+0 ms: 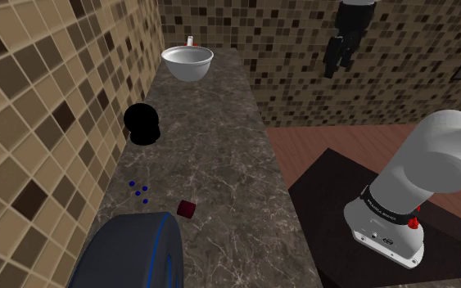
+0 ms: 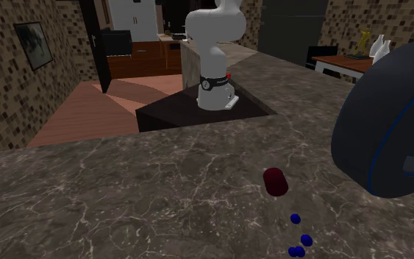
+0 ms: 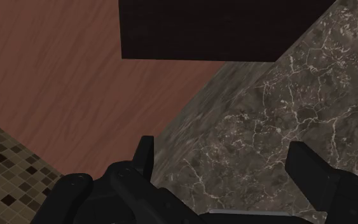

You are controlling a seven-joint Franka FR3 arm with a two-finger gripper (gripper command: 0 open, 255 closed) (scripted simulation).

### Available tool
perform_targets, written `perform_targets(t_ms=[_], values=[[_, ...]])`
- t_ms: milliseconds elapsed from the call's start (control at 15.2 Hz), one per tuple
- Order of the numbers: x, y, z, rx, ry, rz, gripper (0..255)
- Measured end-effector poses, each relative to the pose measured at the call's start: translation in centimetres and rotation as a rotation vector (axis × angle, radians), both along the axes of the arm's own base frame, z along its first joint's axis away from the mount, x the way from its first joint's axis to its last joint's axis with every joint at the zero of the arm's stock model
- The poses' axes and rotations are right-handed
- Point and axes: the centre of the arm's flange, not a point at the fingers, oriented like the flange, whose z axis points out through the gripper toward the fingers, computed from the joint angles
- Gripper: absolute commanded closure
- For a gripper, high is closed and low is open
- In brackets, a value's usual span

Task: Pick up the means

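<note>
Plainly, the gripper (image 1: 336,56) is spread, its fingers (image 3: 142,156) apart with nothing between them. It hangs high, well apart from the dark blue disc (image 1: 130,252), over the edge of the counter (image 1: 220,147). The task's thing, a small dark red lump (image 1: 187,209), lies on the counter just beside the disc. Blue beads (image 1: 139,192) lie near the disc; a black ball (image 1: 142,124) and a bowl (image 1: 187,62) sit farther from it.

Setting was a home kitchen: a dark marbled countertop (image 1: 220,155) ran along a mosaic-tiled wall (image 1: 32,98), a bowl (image 1: 187,62) stood at upper centre, and a framed picture (image 2: 34,44) hung upper left.
</note>
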Motion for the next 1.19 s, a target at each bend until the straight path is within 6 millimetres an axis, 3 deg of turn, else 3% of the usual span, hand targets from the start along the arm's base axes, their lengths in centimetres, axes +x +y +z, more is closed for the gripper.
perform_targets(t_ms=[264, 1188], values=[[0.6, 2.4, -1.1, -0.008, -0.008, -0.008, 0], [5.1, 19.4, -7.5, -0.059, -0.064, -0.07, 0]])
